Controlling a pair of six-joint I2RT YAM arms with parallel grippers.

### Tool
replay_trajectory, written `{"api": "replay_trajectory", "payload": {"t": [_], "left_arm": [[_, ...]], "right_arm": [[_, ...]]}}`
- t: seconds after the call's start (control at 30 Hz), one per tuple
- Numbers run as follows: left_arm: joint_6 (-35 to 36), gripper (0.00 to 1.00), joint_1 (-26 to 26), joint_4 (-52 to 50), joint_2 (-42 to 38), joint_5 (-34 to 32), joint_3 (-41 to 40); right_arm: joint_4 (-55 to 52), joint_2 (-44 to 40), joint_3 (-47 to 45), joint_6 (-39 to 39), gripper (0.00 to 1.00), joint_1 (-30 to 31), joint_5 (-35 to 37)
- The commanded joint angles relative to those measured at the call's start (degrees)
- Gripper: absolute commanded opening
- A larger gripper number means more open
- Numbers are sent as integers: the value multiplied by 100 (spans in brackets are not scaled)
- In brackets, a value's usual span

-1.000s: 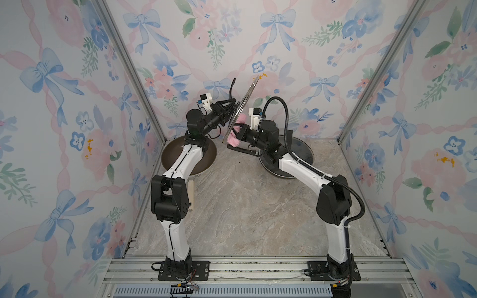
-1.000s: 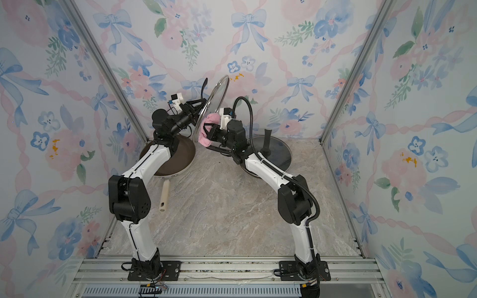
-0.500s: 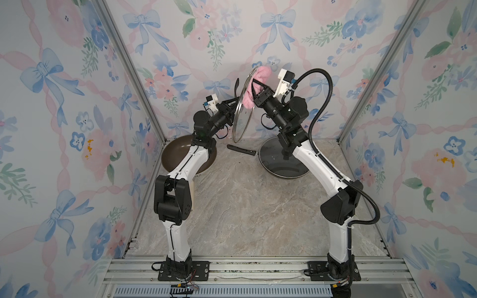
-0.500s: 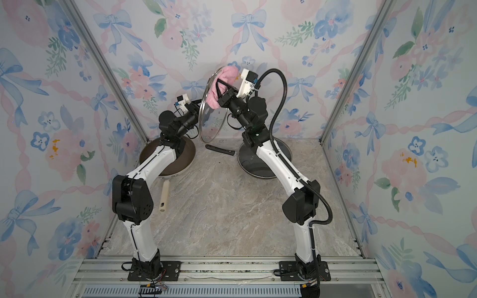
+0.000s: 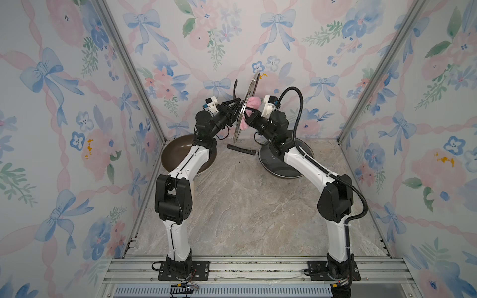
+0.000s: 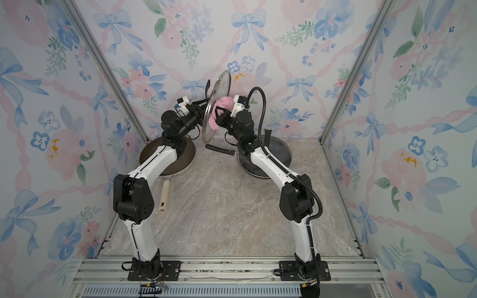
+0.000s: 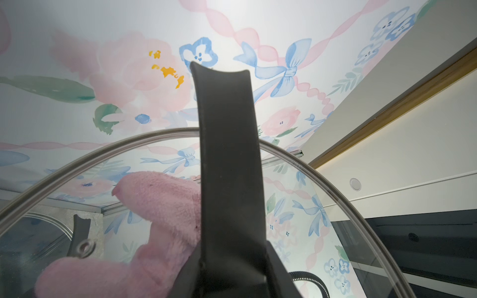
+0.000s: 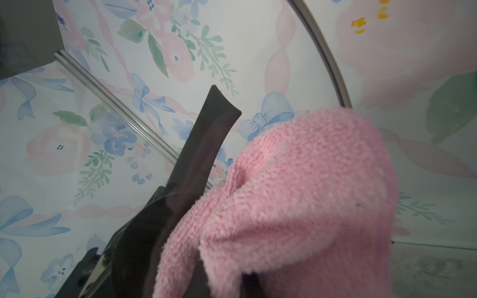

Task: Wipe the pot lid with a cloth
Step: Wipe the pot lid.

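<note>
The pot lid (image 5: 247, 95) (image 6: 221, 87), glass with a metal rim, stands upright in the air near the back wall. My left gripper (image 5: 233, 107) (image 6: 201, 107) is shut on its black handle (image 7: 227, 167). The pink fuzzy cloth (image 5: 251, 103) (image 6: 222, 103) is bunched in my shut right gripper (image 5: 250, 116) (image 6: 219, 116). It presses on the lid's other face, about mid-height. In the left wrist view the cloth (image 7: 165, 203) shows through the glass. In the right wrist view the cloth (image 8: 296, 193) hides the jaws, and the lid's rim (image 8: 325, 56) curves above it.
A brown frying pan (image 5: 178, 152) lies at the back left under my left arm, its pale handle (image 6: 164, 196) pointing forward. A dark pan (image 5: 284, 165) lies at the back right, its black handle (image 5: 241, 149) reaching toward the middle. Patterned walls close in on three sides.
The right gripper carried the cloth from low on the lid up to its top edge, then back down to mid-height. The left arm shifted and tilted the lid slightly.
</note>
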Motion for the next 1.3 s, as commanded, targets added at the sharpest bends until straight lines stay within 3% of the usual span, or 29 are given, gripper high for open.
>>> {"api": "replay_trajectory", "payload": {"t": [0.0, 0.27, 0.53, 0.9, 1.1, 1.27], "left_arm": [[-140, 6, -238, 1097, 6, 431, 528], [-200, 6, -248, 1097, 68, 319, 351], [-136, 6, -234, 988, 127, 264, 465], [-153, 5, -188, 768, 327, 238, 1389], [-71, 5, -194, 762, 91, 220, 1330], [-29, 5, -222, 760, -76, 263, 1237]], "right_arm": [[-187, 108, 223, -71, 1, 353, -512], [531, -583, 599, -213, 1, 286, -579], [1299, -967, 273, 392, 1, 256, -945], [599, -844, -1067, 203, 1, 581, -1343], [-64, -494, -1605, -138, 0, 676, -1043], [-34, -109, -1720, 282, 0, 564, -772]]}}
